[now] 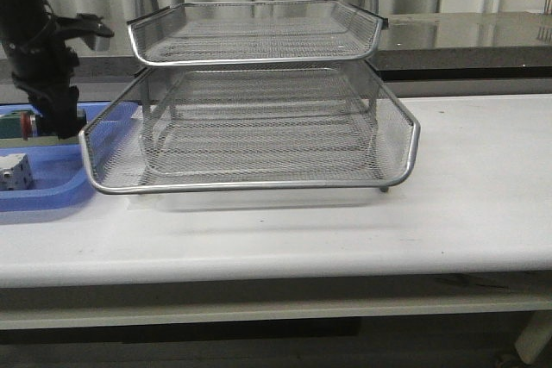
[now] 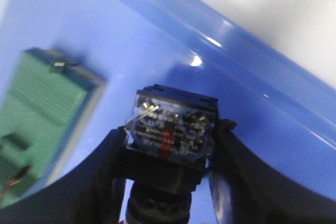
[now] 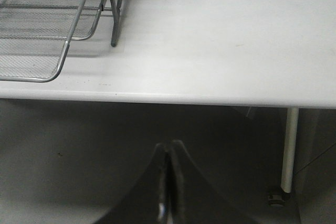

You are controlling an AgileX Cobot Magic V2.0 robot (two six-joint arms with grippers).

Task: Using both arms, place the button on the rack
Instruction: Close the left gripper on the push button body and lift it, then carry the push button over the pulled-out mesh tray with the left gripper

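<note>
The left gripper is closed on the button: in the left wrist view its two black fingers press against opposite sides of the switch's blue-black rear block, whose clear face with metal terminals and a red mark is turned toward the camera. The black cylindrical body runs down between the fingers and out of sight; the red head shows in the front view, just left of the gripper. Button and gripper sit over the floor of the blue plastic tray, inside its raised rim, but whether the button rests on the floor or is lifted clear of it cannot be told. A green block lies in the same tray, near the button and apart from it, blurred.

In the front view the left arm reaches down at the far left into the blue tray, which lies on the white table just beside the rack. A white cube-like part sits at the tray's left edge. The silver wire-mesh rack stands at the table's middle, its trays stacked and slanting forward.

The right gripper has its fingers pressed together with nothing between them. It hangs off the front edge of the table, the rack's corner and one leg showing beyond it.
</note>
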